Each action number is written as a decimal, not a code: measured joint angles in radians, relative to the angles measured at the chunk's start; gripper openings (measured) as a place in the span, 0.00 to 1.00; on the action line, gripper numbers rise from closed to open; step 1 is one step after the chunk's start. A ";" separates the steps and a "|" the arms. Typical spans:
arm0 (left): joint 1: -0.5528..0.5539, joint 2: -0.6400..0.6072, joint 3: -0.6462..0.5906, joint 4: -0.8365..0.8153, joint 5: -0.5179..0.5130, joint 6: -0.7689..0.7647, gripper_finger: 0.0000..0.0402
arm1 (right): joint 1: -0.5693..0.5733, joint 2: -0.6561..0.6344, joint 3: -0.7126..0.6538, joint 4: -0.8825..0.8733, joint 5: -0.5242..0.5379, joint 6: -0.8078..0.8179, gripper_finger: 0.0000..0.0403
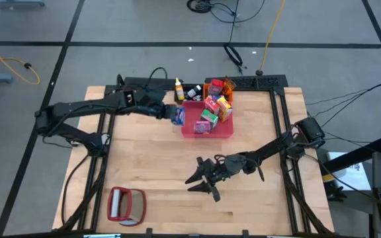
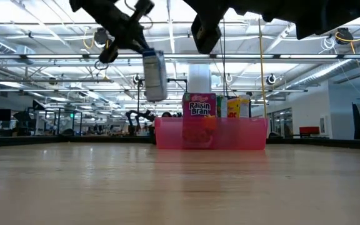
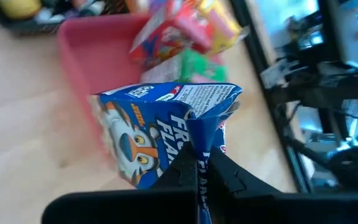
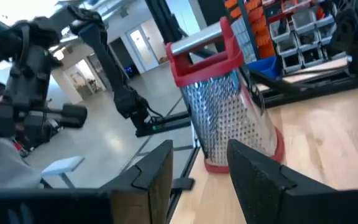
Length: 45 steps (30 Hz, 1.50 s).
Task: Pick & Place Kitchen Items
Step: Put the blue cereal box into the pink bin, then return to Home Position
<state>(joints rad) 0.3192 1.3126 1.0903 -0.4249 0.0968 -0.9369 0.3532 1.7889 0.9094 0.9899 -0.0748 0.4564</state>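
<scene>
High view shows the left gripper [image 1: 172,114] raised at the left edge of the red tray [image 1: 225,132], its fingers pinched together on the top flap of a blue cereal packet [image 1: 178,116], which the low view shows hanging clear of the table [image 1: 151,172]. Other small cartons, among them a Raisin Bran box [image 2: 199,119], stand in the tray, and a yellow-capped bottle [image 1: 178,89] appears to sit in a dark bin just behind it. The right gripper [image 1: 204,180] hovers over the table's middle with fingers apart and empty, facing the red-framed grater [image 1: 126,204] near the front edge.
</scene>
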 joint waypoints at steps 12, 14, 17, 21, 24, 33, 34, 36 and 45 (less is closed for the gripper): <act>0.047 0.191 -0.001 0.173 0.093 -0.027 0.00 | -0.014 0.000 0.000 0.059 -0.001 -0.008 0.36; 0.049 0.216 -0.002 0.174 0.092 -0.027 0.00 | -0.014 0.000 0.000 0.058 -0.001 -0.008 0.36; 0.054 0.247 -0.002 0.192 0.090 -0.034 0.00 | -0.014 0.000 0.000 0.061 -0.001 -0.008 0.36; 0.059 0.275 -0.002 0.187 0.111 -0.034 0.00 | -0.016 0.000 0.000 0.060 -0.001 -0.008 0.36; 0.058 0.273 -0.002 0.197 0.120 -0.030 0.01 | -0.020 0.000 0.000 0.060 -0.001 -0.008 0.36; 0.057 0.270 -0.002 0.191 0.119 -0.004 0.10 | -0.031 0.000 0.000 0.061 -0.001 -0.008 0.36; 0.053 0.270 -0.002 0.191 0.112 0.004 0.13 | -0.031 0.000 0.000 0.061 -0.001 -0.008 0.36; 0.051 0.270 -0.002 0.194 0.104 0.023 0.19 | -0.031 0.000 0.000 0.060 -0.001 -0.007 0.36; 0.051 0.269 -0.002 0.196 0.113 0.041 0.45 | -0.031 0.000 0.000 0.060 -0.001 -0.005 0.36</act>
<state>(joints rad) 0.3698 1.5818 1.0885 -0.2287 0.2098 -0.8958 0.3218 1.7889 0.9096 1.0500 -0.0761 0.4513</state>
